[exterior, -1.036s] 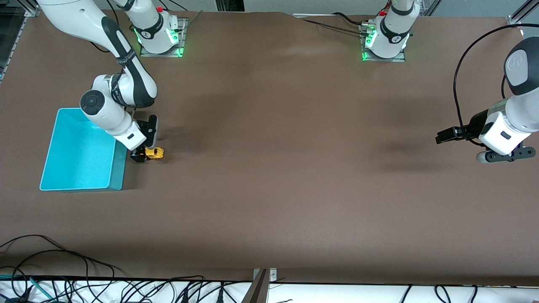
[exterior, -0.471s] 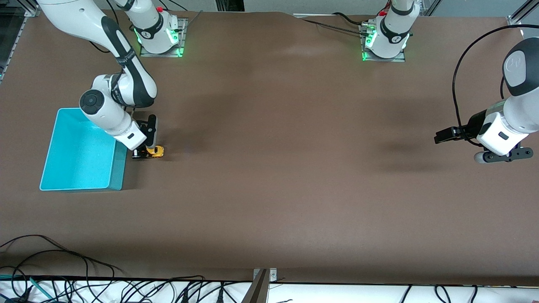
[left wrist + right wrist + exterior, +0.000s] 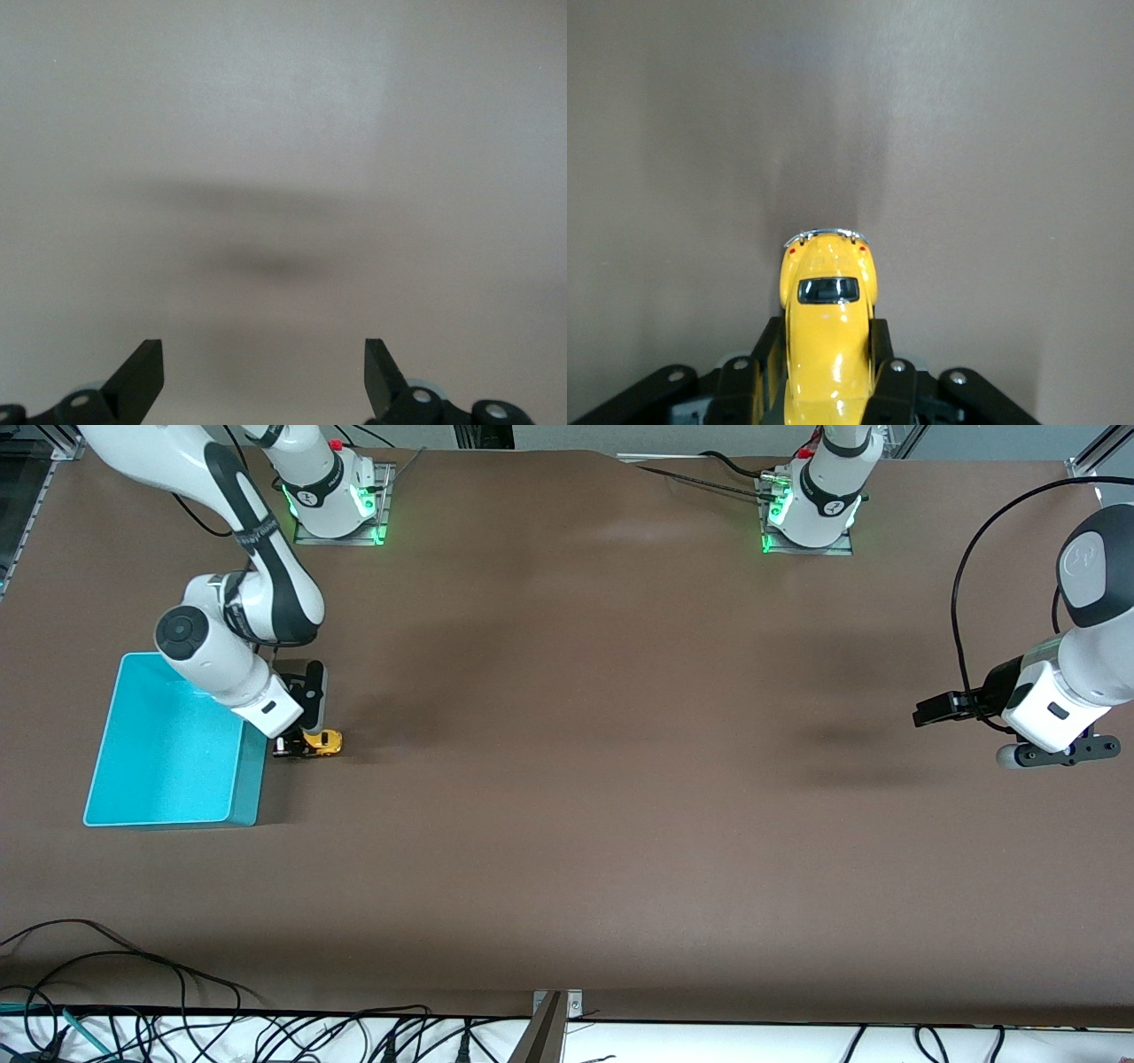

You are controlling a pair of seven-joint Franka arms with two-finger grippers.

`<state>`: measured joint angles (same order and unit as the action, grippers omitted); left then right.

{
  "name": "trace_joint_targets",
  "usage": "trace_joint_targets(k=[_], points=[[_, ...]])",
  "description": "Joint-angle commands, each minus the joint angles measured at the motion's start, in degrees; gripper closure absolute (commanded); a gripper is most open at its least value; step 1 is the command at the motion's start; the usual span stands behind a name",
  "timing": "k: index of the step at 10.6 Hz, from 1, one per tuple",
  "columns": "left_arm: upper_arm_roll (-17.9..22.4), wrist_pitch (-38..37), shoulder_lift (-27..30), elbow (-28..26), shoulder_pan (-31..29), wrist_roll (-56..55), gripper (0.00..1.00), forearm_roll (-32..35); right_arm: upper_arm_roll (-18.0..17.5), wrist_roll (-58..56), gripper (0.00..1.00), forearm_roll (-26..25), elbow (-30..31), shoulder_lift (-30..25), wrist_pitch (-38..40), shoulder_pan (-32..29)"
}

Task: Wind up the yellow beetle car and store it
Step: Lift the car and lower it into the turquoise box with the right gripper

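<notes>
Right gripper (image 3: pixel 292 748) clamped on the yellow beetle car (image 3: pixel 321 743), one finger (image 3: pixel 765 359) pressed on each side of the body, car's end sticking out past the fingertips, just beside the turquoise bin (image 3: pixel 250 779) on the brown table (image 3: pixel 576 779). Left gripper (image 3: pixel 264 376) waits over bare table at its own end, fingers (image 3: pixel 140 376) wide apart, nothing between.

No text, label, brand, number or sign can be read anywhere; the marks on the arms' black bands at upper left are too small.
</notes>
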<state>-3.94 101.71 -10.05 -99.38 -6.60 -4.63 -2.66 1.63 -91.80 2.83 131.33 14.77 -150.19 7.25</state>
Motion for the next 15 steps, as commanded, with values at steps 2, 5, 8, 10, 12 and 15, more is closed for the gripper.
trace_joint_targets(k=[2, 5, 8, 10, 12, 15], points=[[0.34, -0.55, 0.29, 0.76, 0.62, 1.91, 0.0, -1.21, -0.49, -1.46, 0.96, 0.69, -0.45, -8.16, 10.77, -0.57], [0.34, -0.64, 0.38, 0.85, 0.36, 1.9, 0.0, -1.21, -0.31, -2.15, 0.96, 0.43, -1.07, -15.1, 19.56, -0.65], [0.16, -0.46, 0.38, 1.38, -0.34, 2.43, 0.0, 0.64, 0.04, -9.78, 0.96, 0.25, -2.3, -17.84, 23.62, -4.86], [0.16, -0.55, 0.29, 1.38, 0.09, 2.61, 0.0, 0.98, 0.04, -16.81, 0.96, -1.5, -3.09, -16.71, 23.63, -8.98], [0.08, -0.55, 0.29, 1.29, 0.27, 2.7, 0.0, 1.34, 0.04, -20.34, 0.96, -4.83, -4.31, -12.68, 22.93, -12.15], [0.07, -0.73, 0.29, 1.03, 0.27, 1.57, 0.0, 1.08, -0.14, -27.09, 0.95, -7.49, -7.83, -5.39, 20.39, -18.57]])
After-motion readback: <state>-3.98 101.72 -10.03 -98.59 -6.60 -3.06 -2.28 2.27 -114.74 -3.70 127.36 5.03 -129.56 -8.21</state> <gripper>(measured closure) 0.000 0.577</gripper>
